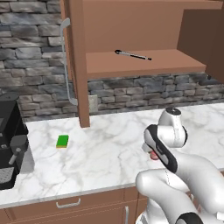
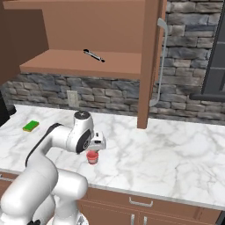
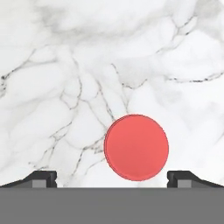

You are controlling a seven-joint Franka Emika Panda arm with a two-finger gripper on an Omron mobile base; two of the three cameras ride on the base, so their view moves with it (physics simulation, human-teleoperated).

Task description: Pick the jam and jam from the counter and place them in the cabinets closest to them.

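Showing a glossy white arm [image 2: 66, 140] built of rounded, bulging segments, with dark bands running along the joints and a dark round cap on the top joint. Ending in two small dark, blocky fingertips [image 3: 41, 178] with grey faces.

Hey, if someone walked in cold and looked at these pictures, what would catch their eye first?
Probably the white arm bent low over the marble counter, its open gripper poised right above a red-lidded jam jar. Next, the open wooden cabinet overhead, with a dark slim utensil lying on its shelf. A green sponge sits alone to the left.
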